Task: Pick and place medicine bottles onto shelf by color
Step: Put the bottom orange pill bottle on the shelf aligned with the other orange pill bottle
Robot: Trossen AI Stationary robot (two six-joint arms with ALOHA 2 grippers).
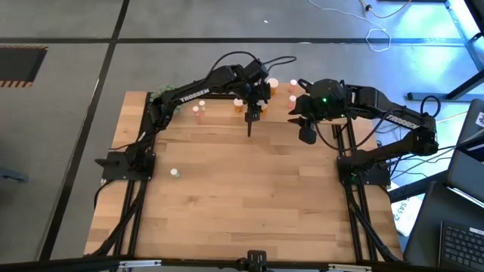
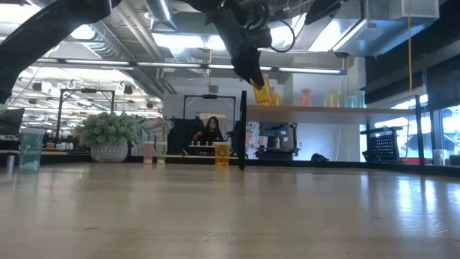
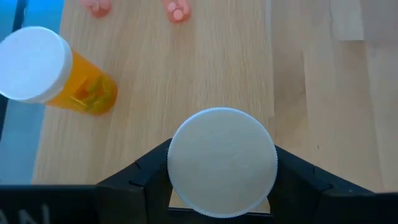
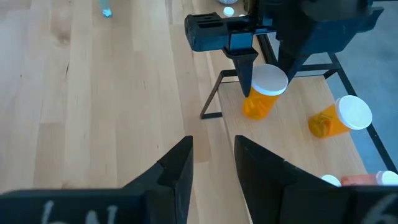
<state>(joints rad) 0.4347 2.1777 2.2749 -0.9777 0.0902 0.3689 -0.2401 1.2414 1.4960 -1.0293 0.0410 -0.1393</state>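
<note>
My left gripper (image 1: 255, 97) is shut on an orange medicine bottle (image 4: 261, 96) with a white cap, over the near-left corner of the light-wood shelf (image 4: 292, 146). Another orange bottle (image 4: 339, 118) stands upright on the shelf board, and a pink one (image 4: 364, 180) shows at its edge. Pale bottles (image 2: 332, 98) stand farther along the board (image 2: 338, 109). On the table stand an orange bottle (image 2: 221, 152), a pink one (image 1: 198, 112) and a greenish one (image 1: 175, 173). My right gripper (image 4: 213, 165) hovers open and empty above the shelf. My left gripper pinches the orange bottle at its capped end (image 3: 222, 163), one finger (image 3: 146, 171) on each side of the white cap. The fingers slant down from the table's left. The bottle hangs tilted, base (image 4: 254, 111) lowest, just over the shelf board; whether it touches the board I cannot tell.
A thin black post (image 1: 249, 125) marks the shelf's near-left corner, close beside my left gripper. A potted green plant (image 2: 109, 137) stands at the table's far left. The wide middle and near part of the wooden tabletop (image 1: 242, 204) holds only the greenish bottle.
</note>
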